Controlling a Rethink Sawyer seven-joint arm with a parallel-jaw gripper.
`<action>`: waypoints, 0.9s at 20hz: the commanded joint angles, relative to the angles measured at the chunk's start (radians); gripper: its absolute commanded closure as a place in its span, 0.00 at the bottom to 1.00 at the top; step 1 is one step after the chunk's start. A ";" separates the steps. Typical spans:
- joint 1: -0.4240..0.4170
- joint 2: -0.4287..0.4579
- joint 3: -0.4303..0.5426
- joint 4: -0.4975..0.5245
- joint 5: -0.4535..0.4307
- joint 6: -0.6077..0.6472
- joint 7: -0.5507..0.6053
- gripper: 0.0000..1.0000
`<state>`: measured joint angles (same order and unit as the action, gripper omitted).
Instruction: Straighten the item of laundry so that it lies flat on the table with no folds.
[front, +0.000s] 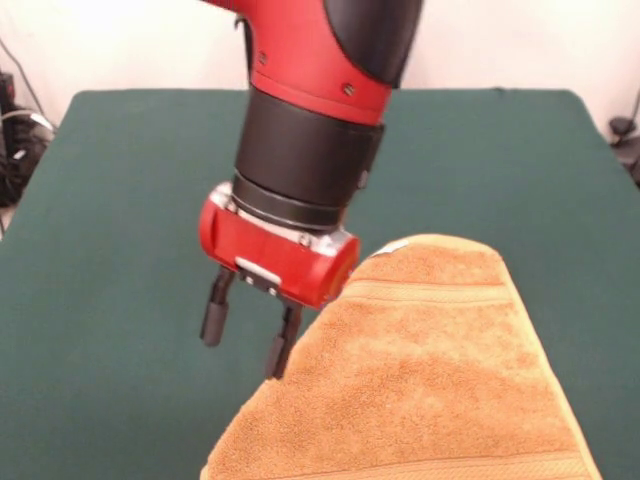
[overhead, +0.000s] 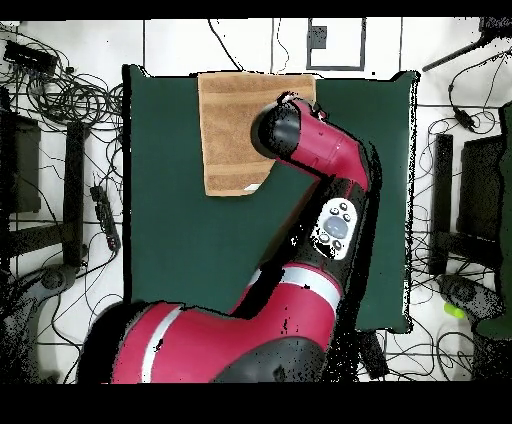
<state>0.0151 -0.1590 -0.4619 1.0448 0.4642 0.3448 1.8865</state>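
Observation:
The orange-tan towel (front: 420, 370) lies on the dark green table (front: 110, 200) at the front right of the front view. A woven stripe band crosses it near its far edge, and a small white label (front: 391, 246) shows at its far corner. Its left side runs as a slanted edge, as if that corner is folded. My gripper (front: 246, 335) is open and empty, pointing down just left of that slanted edge, with one finger (front: 282, 350) right at the edge. In the overhead view the towel (overhead: 232, 125) lies at the table's top edge, and the arm hides its right part and the gripper.
The red and black arm (overhead: 320, 160) reaches across the table (overhead: 170, 240) from the bottom of the overhead view. Cables and equipment lie on the floor round the table. Bare green cloth stretches to the left of and behind the gripper in the front view.

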 joint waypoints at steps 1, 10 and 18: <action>0.061 0.166 -0.041 -0.072 0.072 0.162 0.361 0.00; 0.089 0.122 -0.020 -0.002 0.068 0.159 0.356 0.00; 0.096 -0.089 0.070 0.235 0.047 0.133 0.291 0.00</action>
<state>0.0839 -0.0984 -0.5330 1.0864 0.4938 0.3601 2.0074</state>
